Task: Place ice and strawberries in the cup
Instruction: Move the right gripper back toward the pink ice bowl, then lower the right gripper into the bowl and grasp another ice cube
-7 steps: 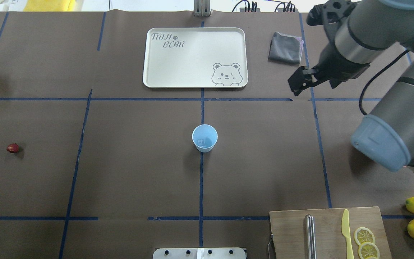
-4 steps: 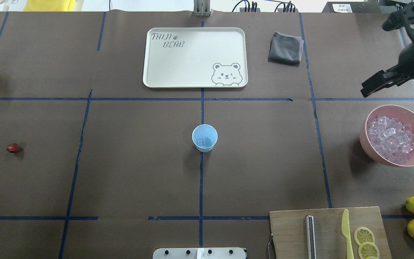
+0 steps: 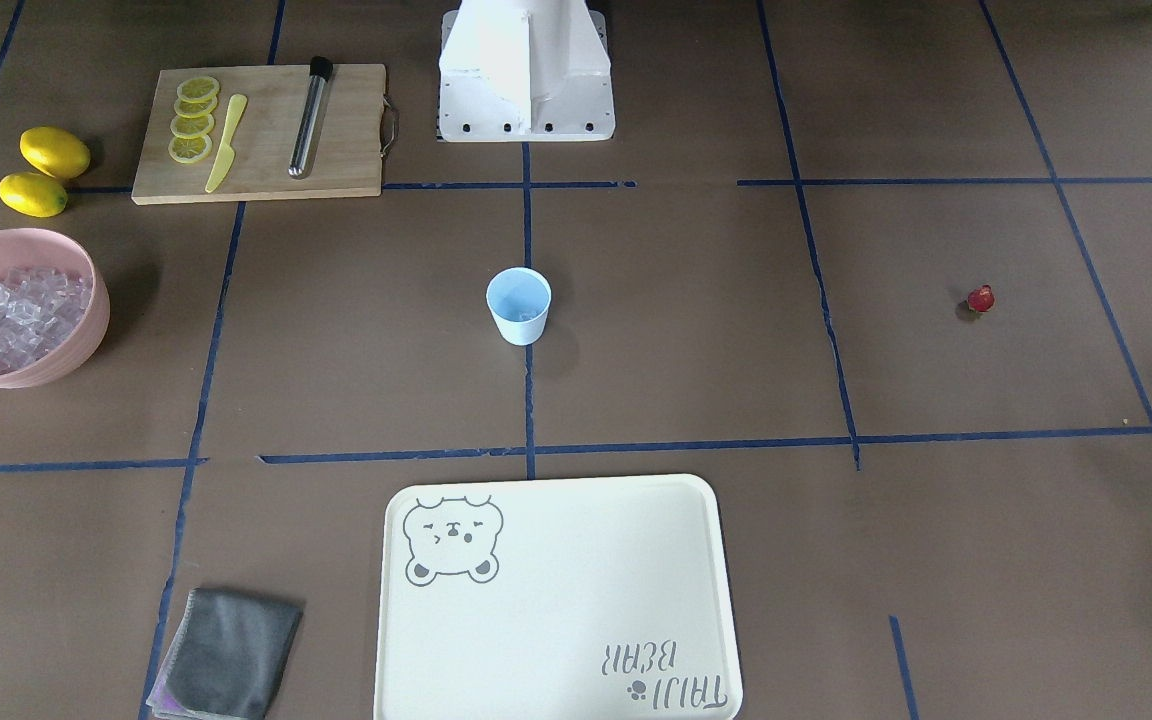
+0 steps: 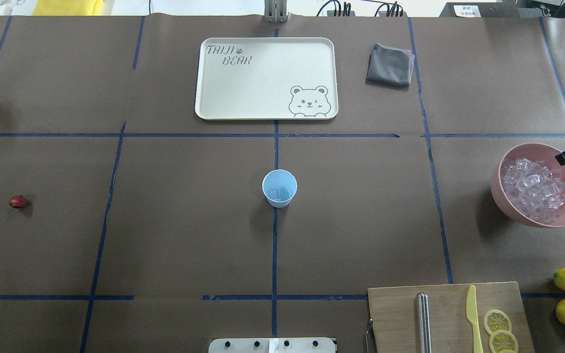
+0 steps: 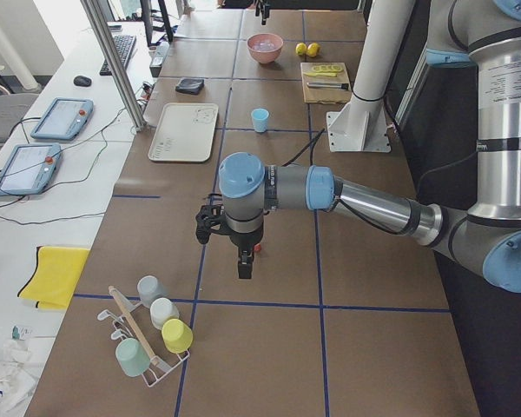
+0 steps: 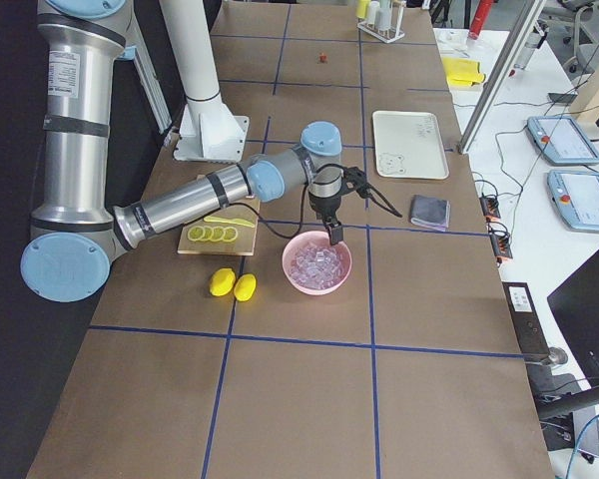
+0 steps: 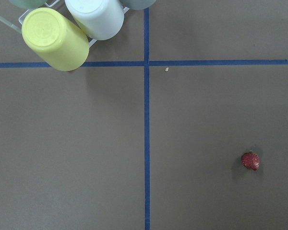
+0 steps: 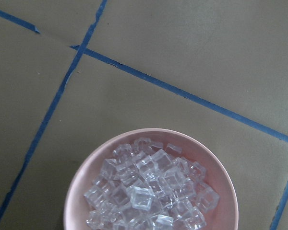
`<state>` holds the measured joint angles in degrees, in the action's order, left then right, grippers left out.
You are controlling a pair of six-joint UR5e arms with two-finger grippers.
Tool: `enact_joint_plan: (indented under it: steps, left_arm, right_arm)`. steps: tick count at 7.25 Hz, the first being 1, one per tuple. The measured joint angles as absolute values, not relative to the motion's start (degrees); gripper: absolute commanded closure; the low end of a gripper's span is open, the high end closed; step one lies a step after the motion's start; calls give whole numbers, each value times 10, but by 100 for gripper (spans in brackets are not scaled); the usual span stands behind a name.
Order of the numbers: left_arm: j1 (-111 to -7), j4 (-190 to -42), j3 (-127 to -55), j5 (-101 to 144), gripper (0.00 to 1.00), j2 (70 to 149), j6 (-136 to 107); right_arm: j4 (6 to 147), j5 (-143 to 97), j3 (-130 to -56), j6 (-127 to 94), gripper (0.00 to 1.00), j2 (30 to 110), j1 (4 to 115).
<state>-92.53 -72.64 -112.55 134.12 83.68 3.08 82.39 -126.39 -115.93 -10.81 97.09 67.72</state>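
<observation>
One strawberry (image 7: 250, 160) lies near the left gripper (image 5: 244, 266); one cup (image 4: 279, 188) holds perhaps one ice cube (image 4: 274, 194); one pink bowl (image 4: 499, 195) beneath the right gripper (image 6: 333, 238) holds many; I cannot tell either gripper's spread.

Bowl: pink bowl (image 8: 154, 131), round, low in the view, cut by the bottom edge.
Ice: clear ice (image 8: 149, 194) cubes heaped inside the bowl.
Surface: brown surface (image 8: 192, 43).
Tape: blue tape lines (image 8: 182, 94) meeting far left of the bowl.

Silver-grey tubular arms (image 5: 378, 206), pale-blue joint caps (image 5: 241, 174), black cable (image 5: 302, 149), black right claw (image 6: 333, 236), white pedestal (image 3: 526, 70), printed label (image 5: 510, 82)
</observation>
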Motion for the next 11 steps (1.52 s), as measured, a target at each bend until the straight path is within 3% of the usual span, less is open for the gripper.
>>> enact_joint_plan:
  steps: [3,11]
  left_arm:
    - [-924,-726,-1123,1341,0,837,30]
    - [-925,-726,-1121,1340,0,837,30]
  right_arm:
    - [771,-1247,-1096,-148,1,971,642]
    - [768,-1206,-1092,-190,1,983,569]
